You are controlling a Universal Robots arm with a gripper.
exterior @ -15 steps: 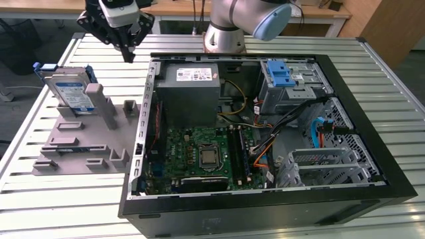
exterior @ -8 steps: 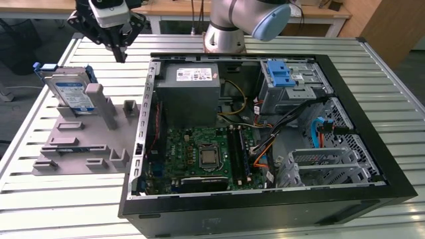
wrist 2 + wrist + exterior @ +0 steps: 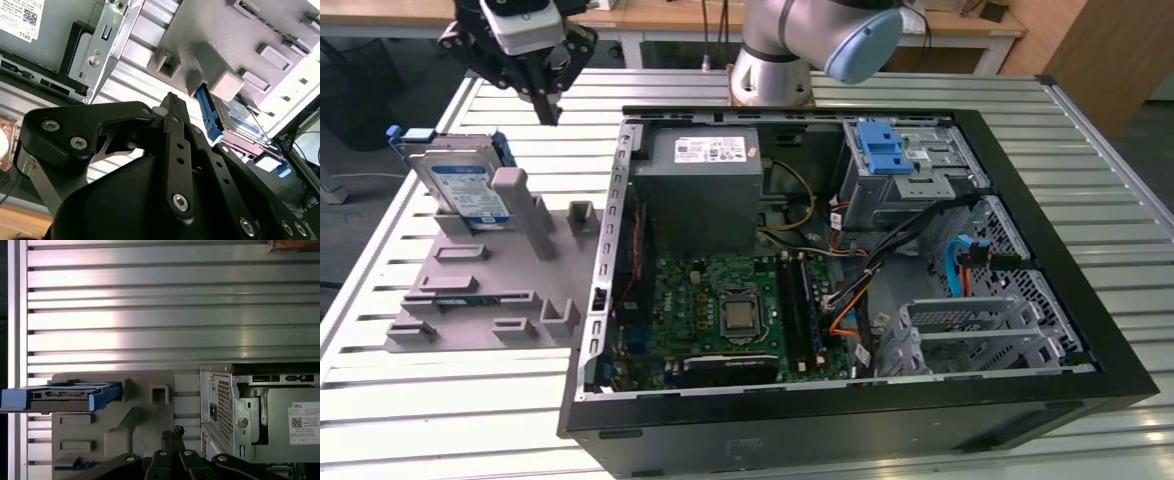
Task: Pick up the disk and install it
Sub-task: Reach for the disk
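Since the disk [image 3: 464, 185] sits untouched in its holder, this reads as the approach step of the pick, w/ nothing installed yet. The arm [image 3: 787, 40] rises at the far side of the table and reaches toward the exterior view's left. The PC case [image 3: 854, 430] lies open on its side. Its drive bay [image 3: 921, 190] is at the far corner on the exterior view's right, w/ a blue latch [image 3: 883, 150] on top. I can't tell whether the bay is vacant.

A grey fixture [image 3: 480, 290] lies just beside the case on the exterior view's left. The disk stands on edge at the fixture's far end, label showing, blue rails at its sides. In the first wrist view the disk [image 3: 65, 394] shows edge-on, held btwn fixture posts.

The gripper [image 3: 547, 105] hangs above the fixture's far end, on the case side of the disk and apart from it, pointing down. Its jaws are pressed together w/ nothing btwn them, and both wrist views show the same.

My read: the pick calls for the jaws to spread, then line up square over the disk's top edge. The posts hug it closely, so a skewed entry could jam or tip it.

Surface & room: the table [image 3: 454, 410] is shiny ribbed aluminium, slats running left-right. It looks level and firm, tho the grooves could snag an edge. Wooden desks [image 3: 961, 25] stand beyond the table's far edge.
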